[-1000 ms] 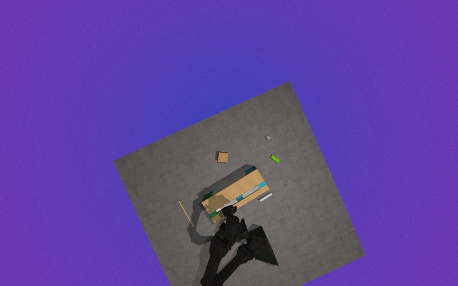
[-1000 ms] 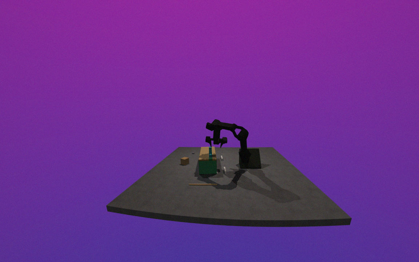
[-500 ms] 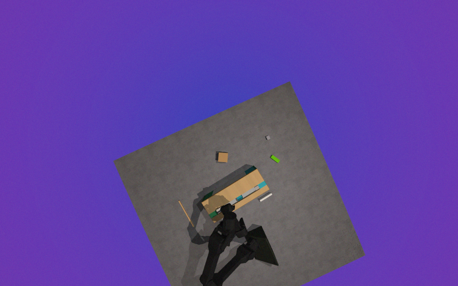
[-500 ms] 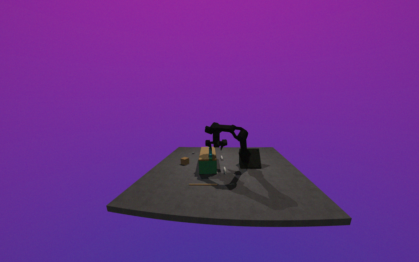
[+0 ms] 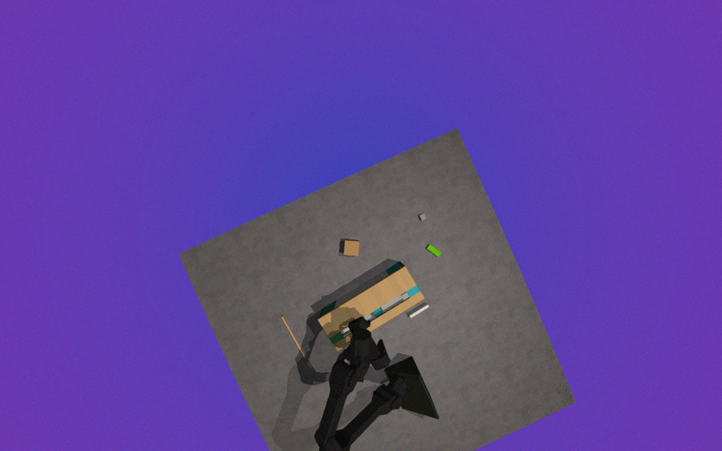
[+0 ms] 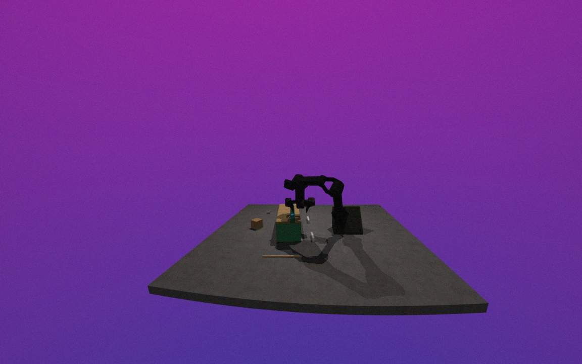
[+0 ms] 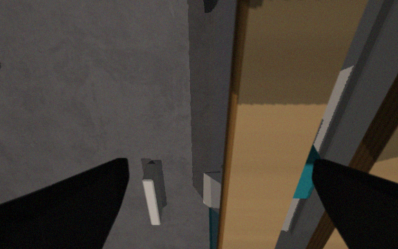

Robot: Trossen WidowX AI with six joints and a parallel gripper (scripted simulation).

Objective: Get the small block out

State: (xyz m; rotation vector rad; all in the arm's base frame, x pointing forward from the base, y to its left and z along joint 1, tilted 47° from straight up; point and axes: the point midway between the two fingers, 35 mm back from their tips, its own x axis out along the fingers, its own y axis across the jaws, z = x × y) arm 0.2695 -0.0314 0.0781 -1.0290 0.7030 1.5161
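- Fingers spread wide, holding nothing — poised over the box (image 5: 371, 294).
- Block (image 7: 306, 180), teal, sits inside on the shelf.
- Looks small, rigid, light — grip its flat sides.

Top view: high overhead, looking straight down from afar; the grey worktop (image 5: 464, 347) appears rotated, the arm's base at its lower edge. Exterior view: distant, low, side-on, facing the worktop's near edge (image 6: 320, 307), with the box (image 6: 288, 230) left of the arm. Wrist view: close, looking down between two dark fingers at the box's tan top (image 7: 268, 155). All three share the box.
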